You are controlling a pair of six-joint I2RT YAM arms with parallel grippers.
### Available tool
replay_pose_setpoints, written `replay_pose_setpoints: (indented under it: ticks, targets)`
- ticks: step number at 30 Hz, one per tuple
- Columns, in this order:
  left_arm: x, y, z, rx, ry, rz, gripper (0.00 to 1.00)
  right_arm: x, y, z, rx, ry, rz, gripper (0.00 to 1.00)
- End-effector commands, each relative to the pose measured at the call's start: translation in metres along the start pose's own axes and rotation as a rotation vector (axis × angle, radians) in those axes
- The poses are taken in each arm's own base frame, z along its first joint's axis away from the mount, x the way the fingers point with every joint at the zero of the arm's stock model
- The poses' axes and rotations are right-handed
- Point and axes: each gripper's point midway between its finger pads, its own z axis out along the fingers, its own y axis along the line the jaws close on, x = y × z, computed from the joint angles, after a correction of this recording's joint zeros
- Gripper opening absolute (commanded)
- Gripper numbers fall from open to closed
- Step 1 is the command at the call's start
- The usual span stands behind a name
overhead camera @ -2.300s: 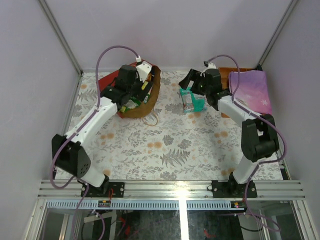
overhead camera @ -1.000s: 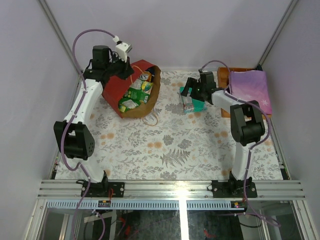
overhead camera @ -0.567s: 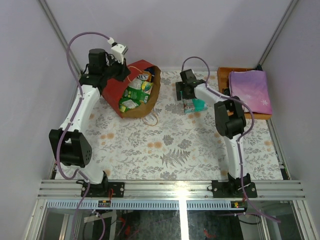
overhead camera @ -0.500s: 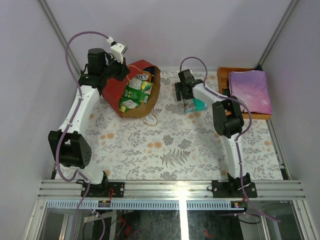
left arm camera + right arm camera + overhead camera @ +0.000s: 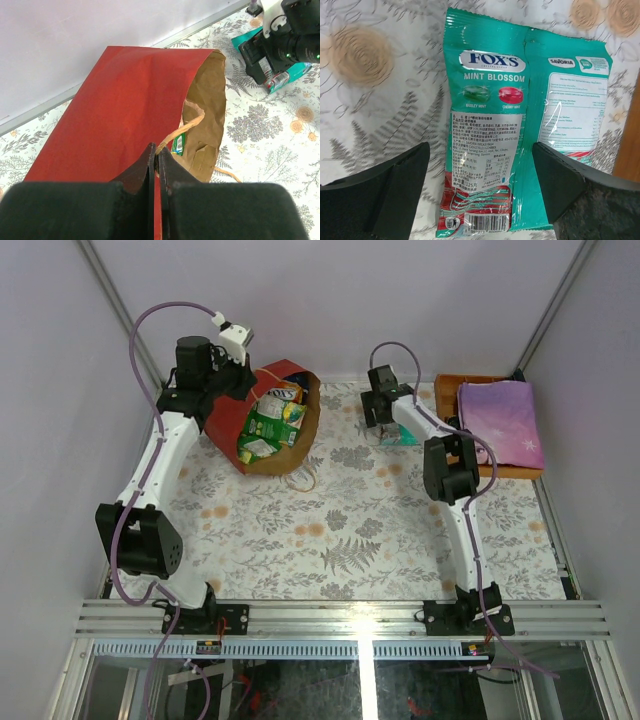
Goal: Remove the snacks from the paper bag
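Observation:
The red paper bag [image 5: 232,418] lies tipped on the flowered table, its brown mouth facing right. Green and yellow snacks [image 5: 265,428] show inside the mouth. My left gripper [image 5: 238,383] is at the bag's rear end, shut on the bag's twisted paper handle. In the left wrist view a green packet [image 5: 179,142] peeks out behind the twisted paper handle [image 5: 192,122]. One teal snack packet lies flat on the table. My right gripper [image 5: 480,185] hovers open right over it, a finger on either side, not touching it.
A soft purple item [image 5: 500,420] rests on an orange-brown wooden tray [image 5: 447,383] at the back right; the tray's edge [image 5: 631,145] sits close to the teal packet. The bag's loose handle [image 5: 305,478] trails onto the table. Walls enclose the back and sides.
The left arm shifted slightly at the bag, rising a little. The right wrist moved across and down over the teal packet, jaws staying open.

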Motion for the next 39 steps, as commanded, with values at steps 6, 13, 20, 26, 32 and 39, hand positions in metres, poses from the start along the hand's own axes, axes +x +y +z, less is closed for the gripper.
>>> replay_pose_setpoints:
  ticks: [6,13,20,26,32,39]
  targets:
    - [-0.021,0.008,-0.003,-0.061,-0.058,0.006,0.0,-0.011,-0.018,0.037,-0.206,0.007,-0.093,0.92]
    - [-0.024,0.011,-0.006,-0.088,-0.057,0.006,0.0,-0.013,-0.034,0.041,-0.305,-0.006,-0.225,1.0]
    - [-0.03,0.009,-0.007,-0.087,-0.069,-0.004,0.0,-0.024,-0.057,0.023,-0.302,-0.011,-0.252,0.99]
    - [-0.035,0.004,-0.005,-0.075,-0.088,-0.01,0.0,-0.075,-0.06,-0.055,-0.347,-0.188,-0.078,0.99]
    - [-0.041,0.001,-0.005,-0.061,-0.107,-0.007,0.0,-0.042,-0.066,-0.089,-0.305,-0.168,0.15,0.99]
    - [-0.04,-0.003,-0.008,-0.057,-0.106,0.005,0.0,0.018,-0.058,-0.079,-0.274,-0.139,0.399,0.97]
